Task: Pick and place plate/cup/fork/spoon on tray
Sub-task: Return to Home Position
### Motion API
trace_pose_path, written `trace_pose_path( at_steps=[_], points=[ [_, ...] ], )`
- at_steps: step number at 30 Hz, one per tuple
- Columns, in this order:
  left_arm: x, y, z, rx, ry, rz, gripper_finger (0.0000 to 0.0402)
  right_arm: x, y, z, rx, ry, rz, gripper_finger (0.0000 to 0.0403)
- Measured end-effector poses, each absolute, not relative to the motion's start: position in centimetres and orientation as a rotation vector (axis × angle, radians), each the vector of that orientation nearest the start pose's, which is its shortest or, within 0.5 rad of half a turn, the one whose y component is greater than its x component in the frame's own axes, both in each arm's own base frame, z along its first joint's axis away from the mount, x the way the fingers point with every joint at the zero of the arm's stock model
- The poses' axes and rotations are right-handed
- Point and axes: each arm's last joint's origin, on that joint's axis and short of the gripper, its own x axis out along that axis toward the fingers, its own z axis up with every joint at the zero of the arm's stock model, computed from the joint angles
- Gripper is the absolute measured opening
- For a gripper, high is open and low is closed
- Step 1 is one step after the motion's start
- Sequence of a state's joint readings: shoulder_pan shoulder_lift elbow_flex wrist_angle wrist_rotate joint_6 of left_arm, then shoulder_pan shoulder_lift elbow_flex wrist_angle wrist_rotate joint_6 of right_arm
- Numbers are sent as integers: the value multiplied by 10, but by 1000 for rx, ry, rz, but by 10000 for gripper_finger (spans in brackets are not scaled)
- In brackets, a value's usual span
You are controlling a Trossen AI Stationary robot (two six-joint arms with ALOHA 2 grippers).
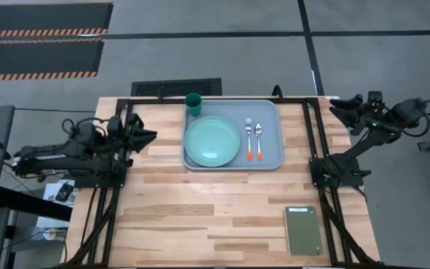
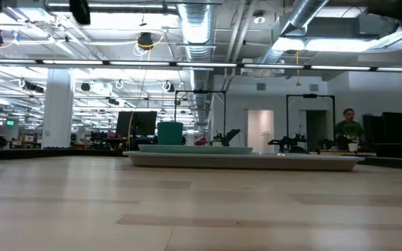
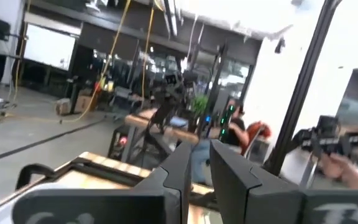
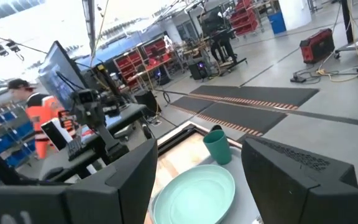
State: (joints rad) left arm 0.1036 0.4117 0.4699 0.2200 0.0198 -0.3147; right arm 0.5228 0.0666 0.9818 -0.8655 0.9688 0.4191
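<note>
No writing, label, brand name or number can be read anywhere in these views. The tray (image 1: 269,153) and the tableware on it carry no visible lettering. A small green sign (image 2: 10,123) hangs far off in the room to the left, but its characters are too small to make out. The floor mats (image 1: 39,31) beyond the table bear only orange and black hazard stripes, not words. The dark slab (image 1: 303,230) at the near right of the table shows no legible print.
</note>
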Motion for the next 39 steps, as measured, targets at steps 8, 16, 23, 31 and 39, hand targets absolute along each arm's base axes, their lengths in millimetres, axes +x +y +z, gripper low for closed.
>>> trace_pose_path(
  at_steps=[8, 16, 23, 31, 39],
  points=[
    [102, 11, 261, -370, -335, 54, 45, -36, -49, 338, 449, -138, -485, 260],
    [87, 10, 248, -389, -354, 69, 45, -39, -52, 338, 437, -132, -517, 260],
    [74, 10, 243, -397, -338, 100, 45, -38, -53, 338, 402, -120, -485, 260],
    [78, 13, 232, -400, -243, 229, 46, -12, -40, 323, 383, -82, -398, 260],
    [78, 13, 230, -396, -223, 238, 46, 21, -14, 303, 291, -95, -261, 260]
  ],
)
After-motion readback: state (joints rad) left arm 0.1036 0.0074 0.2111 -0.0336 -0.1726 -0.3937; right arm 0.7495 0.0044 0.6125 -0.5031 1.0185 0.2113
